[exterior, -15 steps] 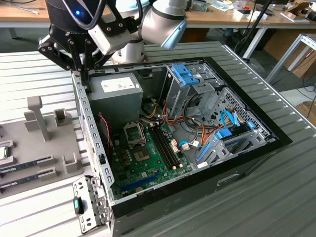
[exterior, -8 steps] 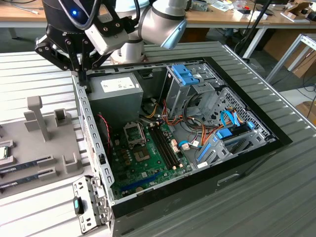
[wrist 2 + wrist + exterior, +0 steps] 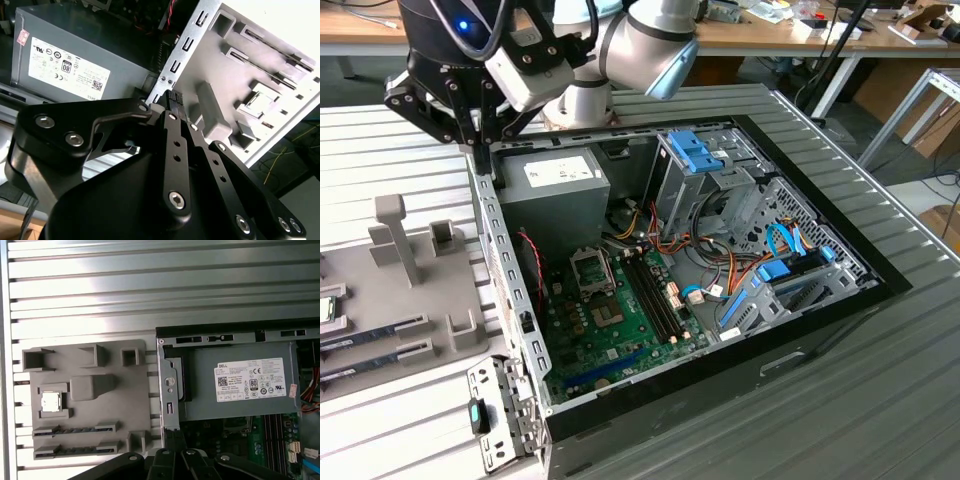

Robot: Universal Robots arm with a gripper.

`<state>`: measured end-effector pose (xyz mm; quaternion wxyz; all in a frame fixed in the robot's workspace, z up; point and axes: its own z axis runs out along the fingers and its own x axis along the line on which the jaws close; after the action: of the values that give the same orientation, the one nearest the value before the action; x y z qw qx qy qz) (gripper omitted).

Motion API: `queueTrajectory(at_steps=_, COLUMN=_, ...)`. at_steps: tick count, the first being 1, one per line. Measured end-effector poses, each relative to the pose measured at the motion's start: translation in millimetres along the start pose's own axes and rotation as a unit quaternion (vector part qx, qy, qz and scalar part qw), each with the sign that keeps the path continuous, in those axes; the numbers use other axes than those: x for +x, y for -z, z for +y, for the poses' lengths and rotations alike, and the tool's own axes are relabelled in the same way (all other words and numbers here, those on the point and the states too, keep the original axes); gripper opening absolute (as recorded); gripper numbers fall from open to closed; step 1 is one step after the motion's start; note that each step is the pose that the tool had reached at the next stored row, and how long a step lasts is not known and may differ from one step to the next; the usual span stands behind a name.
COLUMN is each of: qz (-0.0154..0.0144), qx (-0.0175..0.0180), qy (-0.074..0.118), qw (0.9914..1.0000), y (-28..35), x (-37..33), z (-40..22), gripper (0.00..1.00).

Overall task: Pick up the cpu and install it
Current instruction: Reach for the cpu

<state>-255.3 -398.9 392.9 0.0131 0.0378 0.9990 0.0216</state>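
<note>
The cpu (image 3: 50,402) is topped with smooth, bright metal; its tray (image 3: 135,390) is moulded in matt plastic; the table (image 3: 150,290) is formed of ribbed, dull metal; the gripper (image 3: 172,99) is finished matt black.

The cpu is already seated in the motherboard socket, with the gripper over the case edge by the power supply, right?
No. The first wrist view shows the cpu lying in the grey holder tray beside the case, not in the socket. The gripper is over the case edge by the power supply.
</note>
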Motion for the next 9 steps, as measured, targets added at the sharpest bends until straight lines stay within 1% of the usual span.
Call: queueTrajectory(at_steps=9, qz=0.0, qx=0.0, qy=0.0, qw=1.0, y=0.1, x=5.7, z=-0.4, gripper=0.11)
